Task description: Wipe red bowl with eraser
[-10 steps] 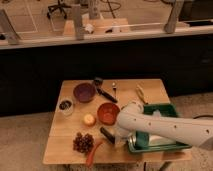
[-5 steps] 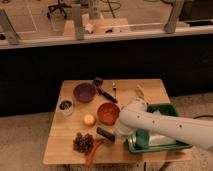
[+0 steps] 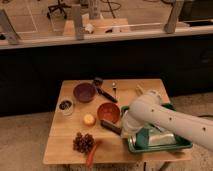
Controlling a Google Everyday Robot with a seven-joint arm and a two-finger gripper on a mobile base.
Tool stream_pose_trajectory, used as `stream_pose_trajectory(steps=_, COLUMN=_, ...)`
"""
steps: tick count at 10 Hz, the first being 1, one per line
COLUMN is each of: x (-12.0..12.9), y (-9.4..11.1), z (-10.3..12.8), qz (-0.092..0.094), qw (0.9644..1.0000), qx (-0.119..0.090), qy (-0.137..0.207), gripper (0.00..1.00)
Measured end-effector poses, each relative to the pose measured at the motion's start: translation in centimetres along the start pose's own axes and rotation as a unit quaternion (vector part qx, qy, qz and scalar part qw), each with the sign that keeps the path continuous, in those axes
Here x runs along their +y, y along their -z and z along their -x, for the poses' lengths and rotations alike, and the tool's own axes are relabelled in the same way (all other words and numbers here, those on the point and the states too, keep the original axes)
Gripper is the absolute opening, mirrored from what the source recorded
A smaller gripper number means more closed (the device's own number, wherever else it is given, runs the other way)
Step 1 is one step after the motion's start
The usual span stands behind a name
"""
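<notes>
The red bowl (image 3: 108,110) sits upright near the middle of the wooden table (image 3: 65,150), right of a small yellow-orange fruit. The eraser (image 3: 110,125), a dark oblong block, is held up slanted just in front of the bowl, close to its near rim. My gripper (image 3: 120,130) reaches in from the right at the end of a thick white arm (image 3: 160,117). It sits at the eraser's right end and is shut on it. The arm's wrist hides most of the fingers.
A dark purple bowl (image 3: 84,92) stands behind the red one, with a black-handled utensil (image 3: 103,90) and a spoon (image 3: 114,89) beside it. At the left is a small cup (image 3: 65,105). Grapes (image 3: 83,142) and a red-orange vegetable (image 3: 91,155) lie at the front. A green tray (image 3: 175,145) is under the arm.
The arm's wrist has risen, still over the eraser's right end. The eraser has been lifted, and the bowl has stayed about where it was.
</notes>
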Motion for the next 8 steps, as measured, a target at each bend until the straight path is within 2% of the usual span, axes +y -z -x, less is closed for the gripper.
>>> stream_pose_trajectory(steps=1, x=-0.7, y=0.9, z=-0.3, qz=0.004, qw=0.9998, qx=0.021, qy=0.003, gripper=0.0)
stream_pose_trajectory(steps=2, x=-1.6, y=1.3, z=-0.4, qz=0.018, qw=0.9987, qx=0.048, qy=0.009, gripper=0.0)
stream_pose_trajectory(steps=4, x=-3.0, y=1.0, z=-0.7, qz=0.046, qw=0.9963, qx=0.071, qy=0.014, gripper=0.0)
stream_pose_trajectory(steps=8, x=-5.2, y=-0.6, z=-1.1, qz=0.088, qw=0.992, qx=0.088, qy=0.022, gripper=0.0)
